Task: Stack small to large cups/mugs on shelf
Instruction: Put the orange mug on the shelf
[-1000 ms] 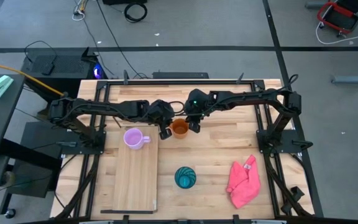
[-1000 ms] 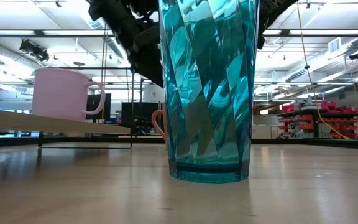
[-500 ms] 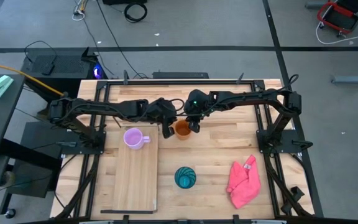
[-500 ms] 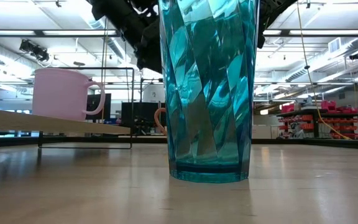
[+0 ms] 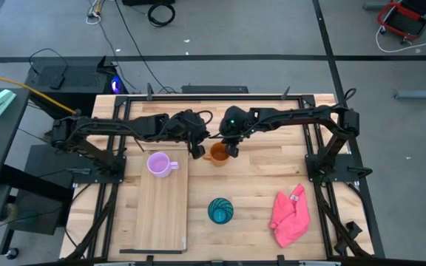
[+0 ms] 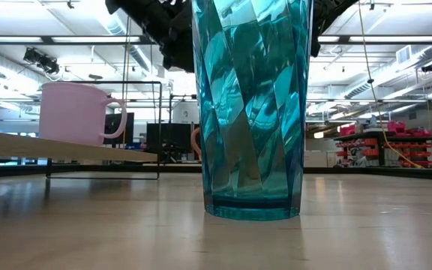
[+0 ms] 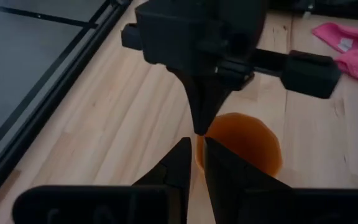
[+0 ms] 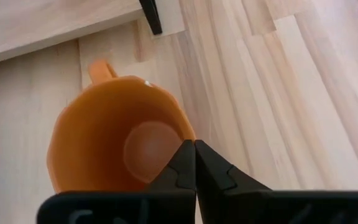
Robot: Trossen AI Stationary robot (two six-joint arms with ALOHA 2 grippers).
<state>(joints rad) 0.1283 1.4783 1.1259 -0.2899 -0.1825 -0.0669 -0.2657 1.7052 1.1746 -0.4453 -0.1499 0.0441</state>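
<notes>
The orange mug (image 5: 217, 154) stands upright on the table just right of the shelf (image 5: 161, 207), its handle (image 8: 98, 67) toward the shelf. My right gripper (image 5: 231, 151) is shut on its rim. My left gripper (image 5: 197, 151) hovers just left of the mug, its fingers (image 7: 194, 155) a narrow slit apart, with nothing between them. On the shelf's far end stands the lilac mug (image 5: 158, 164). The teal cup (image 5: 220, 210) stands on the table near the front edge and fills the low view (image 6: 250, 112). My right gripper pinches the orange mug's wall at the rim (image 8: 185, 134), on the side opposite the handle, with one finger inside the mug and one outside. The fingers slant down from the table's right. The mug stands upright with its base on the table.
A pink cloth (image 5: 291, 216) lies at the front right. The shelf's black wire frame (image 6: 103, 127) stands behind the lilac mug (image 6: 77, 112). Bare wood lies between the orange mug and the teal cup.
My right gripper has shut on the orange mug's rim without shifting. My left gripper has risen and tipped up a little beside the mug. The mug has slid slightly toward the table's right.
</notes>
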